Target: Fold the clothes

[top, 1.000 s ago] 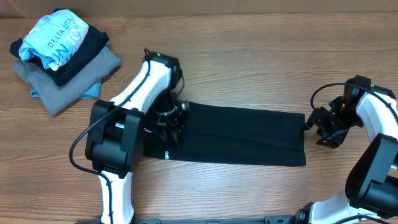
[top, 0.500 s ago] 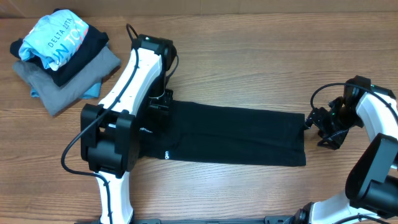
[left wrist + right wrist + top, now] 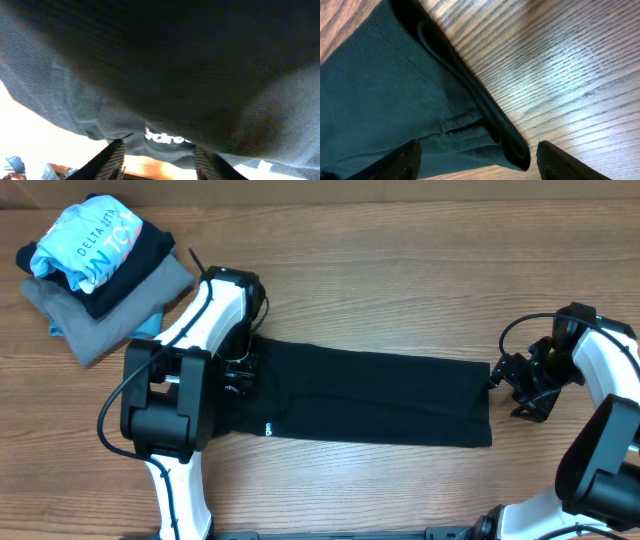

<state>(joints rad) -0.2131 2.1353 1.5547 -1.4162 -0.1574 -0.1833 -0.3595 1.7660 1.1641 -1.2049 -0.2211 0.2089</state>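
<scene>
The clothes [image 3: 380, 395] are one black garment lying as a long folded strip across the middle of the table. My left gripper [image 3: 240, 370] is down on its left end. In the left wrist view black fabric [image 3: 160, 75] fills the frame, and a bunched fold with white logo text [image 3: 165, 137] sits between the half-closed fingertips [image 3: 114, 157]. My right gripper [image 3: 503, 378] stands open at the strip's right end. In the right wrist view its fingers [image 3: 405, 160] straddle the rolled corner of the clothes [image 3: 380, 90] without touching it.
A pile of folded garments [image 3: 95, 270], light blue on dark and grey, sits at the far left corner close behind the left arm. Bare wooden table [image 3: 400, 280] lies behind and in front of the black strip.
The left arm has slid left along the garment from near its middle-left to its left end. The right arm stayed put, and its jaws opened a little wider.
</scene>
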